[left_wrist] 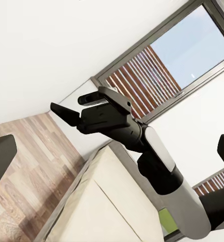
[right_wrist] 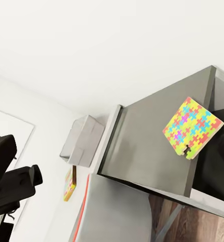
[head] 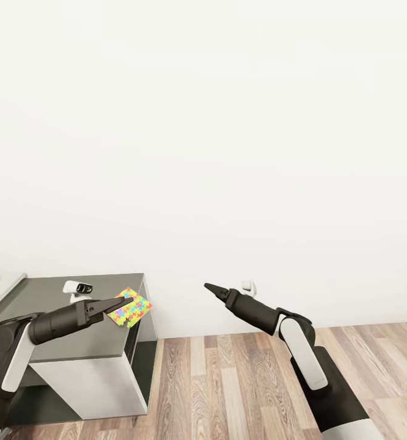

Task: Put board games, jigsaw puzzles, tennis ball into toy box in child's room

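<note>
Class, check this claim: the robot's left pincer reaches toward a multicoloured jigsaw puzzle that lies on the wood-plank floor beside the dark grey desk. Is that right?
Not quite. The jigsaw puzzle does not lie on the floor; it rests on the dark grey desk top, at its corner edge, as the head view and right wrist view show. The rest stands: the left pincer reaches toward it.

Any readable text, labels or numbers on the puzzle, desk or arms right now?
None readable.
Jigsaw puzzle on the dark grey desk top: coloured pieces, no lettering.
Second jigsaw puzzle: too small to tell.
Left gripper and right gripper: plain black, no markings.
</note>
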